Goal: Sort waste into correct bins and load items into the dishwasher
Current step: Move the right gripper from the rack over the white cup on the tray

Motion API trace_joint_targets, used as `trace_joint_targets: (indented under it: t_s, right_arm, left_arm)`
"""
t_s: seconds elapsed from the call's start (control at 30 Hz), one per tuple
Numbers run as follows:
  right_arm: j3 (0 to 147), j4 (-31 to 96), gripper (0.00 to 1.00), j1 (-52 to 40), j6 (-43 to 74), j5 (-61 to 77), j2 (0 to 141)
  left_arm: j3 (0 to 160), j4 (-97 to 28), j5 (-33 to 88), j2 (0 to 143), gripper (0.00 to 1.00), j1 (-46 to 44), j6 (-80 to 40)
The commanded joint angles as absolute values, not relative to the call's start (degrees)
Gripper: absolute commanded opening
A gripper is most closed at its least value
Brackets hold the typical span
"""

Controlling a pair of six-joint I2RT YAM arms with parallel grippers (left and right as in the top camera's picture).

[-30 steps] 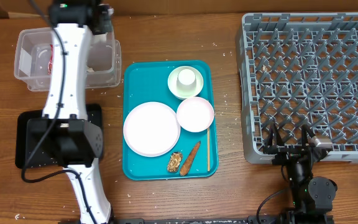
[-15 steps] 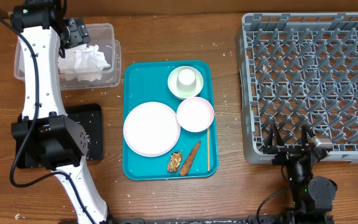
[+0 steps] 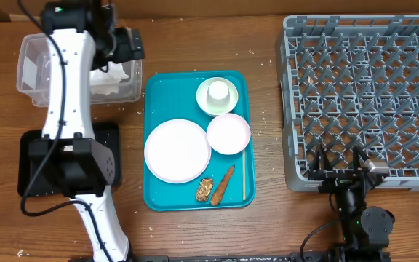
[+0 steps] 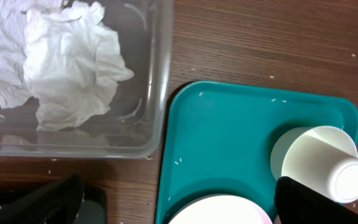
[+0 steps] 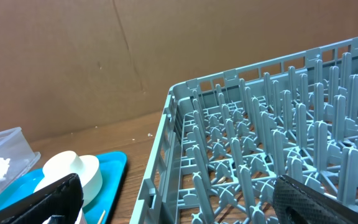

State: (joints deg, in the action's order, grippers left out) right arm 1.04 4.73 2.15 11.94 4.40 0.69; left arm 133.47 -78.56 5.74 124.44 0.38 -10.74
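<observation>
— Left claw?
— Mine, left claw [image 4: 178, 186]: fingers spread wide, nothing pinched, above where the clear tub [image 4: 157, 74] meets the teal tray [image 4: 229, 143]. Napkins [image 4: 67, 68] lie in the tub.
— Right?
— Right claw [image 3: 337, 156]: also spread wide, empty, at the dish rack's [image 5: 260, 143] near edge.

The left arm [image 3: 68, 80] has swung back right from the left edge of the tub [image 3: 31, 69], bringing its tool [image 3: 127, 45] over the tub's right end. It again covers part of the napkins [image 4: 73, 68].
</observation>
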Motion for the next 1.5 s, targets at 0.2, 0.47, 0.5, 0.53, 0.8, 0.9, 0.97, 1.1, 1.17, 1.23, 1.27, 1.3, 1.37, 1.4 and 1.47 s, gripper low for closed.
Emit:
trace_joint_targets:
  t_s: [0.2,0.47,0.5,0.53,0.8,0.9,0.97,1.1,1.17,1.23,1.27,1.3,1.37,1.4,1.47]
  right_arm:
    - [0.5,4.5,1.00,2.0,11.7,4.0,0.2]
    - [0.5,4.5,1.00,2.0,11.7,4.0,0.2]
    - [0.5,4.5,1.00,2.0,11.7,4.0,0.2]
    - [0.5,4.5,1.00,2.0,11.7,4.0,0.2]
    - [0.5,4.5,1.00,2.0,11.7,3.9,0.2]
    - [0.5,4.3,1.00,2.0,11.7,3.9,0.2]
    - [0.5,2.5,1.00,2.0,12.4,4.3,0.2]
    - [0.5,-3.7,1.00,2.0,24.4,14.7,0.2]
    - [0.5,-6.9,1.00,2.0,28.3,16.4,0.2]
    - [0.5,-10.3,1.00,2.0,30.2,16.4,0.2]
    - [0.5,-12.5,1.00,2.0,31.9,16.4,0.2]
    - [0.5,-16.5,1.00,2.0,34.8,16.4,0.2]
    - [0.5,-21.1,1.00,2.0,37.5,16.4,0.2]
    - [0.5,-24.8,1.00,2.0,39.6,16.4,0.2]
    - [0.5,-31.7,1.00,2.0,40.8,16.4,0.2]
  left_arm:
    - [133.3,-77.1,-14.2,121.8,1.00,-1.1,-14.5]
    - [133.2,-76.4,-7.9,121.8,1.00,7.7,-26.0]
    - [133.2,-76.4,-6.6,121.8,1.00,8.5,-26.0]
    - [133.2,-76.4,-5.8,121.8,1.00,9.1,-26.0]
    - [133.2,-76.4,-5.5,121.8,1.00,10.7,-26.0]
    - [133.2,-76.4,-5.5,121.8,1.00,10.7,-25.9]
    - [133.2,-76.4,-5.5,121.8,1.00,10.7,-25.9]
    - [133.2,-76.4,-5.5,121.8,1.00,10.7,-25.9]
    - [133.2,-76.4,-5.5,121.8,1.00,10.7,-25.9]
    - [133.2,-76.4,-5.5,121.8,1.00,10.7,-25.9]
    - [133.2,-76.4,-5.5,121.8,1.00,10.7,-25.9]
    - [133.2,-76.4,-5.5,121.8,1.00,10.7,-25.9]
    - [133.2,-76.4,-5.5,121.8,1.00,10.7,-25.9]
    - [133.2,-76.4,-5.5,121.8,1.00,10.7,-25.9]
    - [133.2,-76.4,-5.5,121.8,1.00,10.7,-25.9]
